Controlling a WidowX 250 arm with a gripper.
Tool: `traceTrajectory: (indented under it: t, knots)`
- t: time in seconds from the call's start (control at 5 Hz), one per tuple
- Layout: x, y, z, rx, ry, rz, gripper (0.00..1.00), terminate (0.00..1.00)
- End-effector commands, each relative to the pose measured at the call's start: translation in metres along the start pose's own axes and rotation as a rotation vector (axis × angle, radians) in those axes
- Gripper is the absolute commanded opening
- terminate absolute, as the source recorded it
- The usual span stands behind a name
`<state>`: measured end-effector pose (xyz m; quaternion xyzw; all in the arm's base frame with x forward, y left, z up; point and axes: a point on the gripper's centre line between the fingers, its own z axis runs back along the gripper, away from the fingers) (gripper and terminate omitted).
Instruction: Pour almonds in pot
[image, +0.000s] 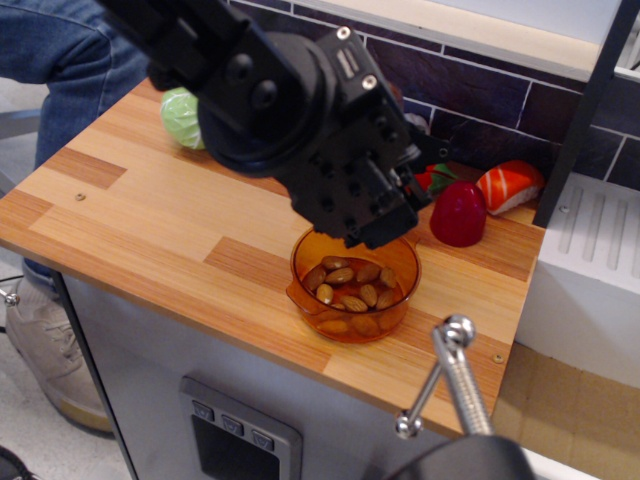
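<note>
The translucent orange pot (405, 262) stands near the front right of the wooden counter (150, 215). Many brown almonds (350, 285) lie heaped inside it. My black gripper (375, 225) hangs tilted just above the pot's back rim, pointing down into it. The jar it holds is hidden under the gripper's body, and so are the fingers. No almonds are falling at this moment.
A red rounded toy (458, 213), a salmon sushi toy (510, 185) and a red-and-green toy (432, 178) sit by the back wall. A green cabbage toy (182, 115) lies far left. A metal handle (455, 375) rises in front, and a person in jeans (60, 60) stands at left.
</note>
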<state>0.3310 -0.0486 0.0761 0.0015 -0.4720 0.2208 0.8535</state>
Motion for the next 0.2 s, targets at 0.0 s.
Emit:
traceTrajectory:
  t: [0.0]
  knots:
    - [0.0182, 0.0003, 0.0139, -0.029, 0.067, 0.057, 0.0, 1.0]
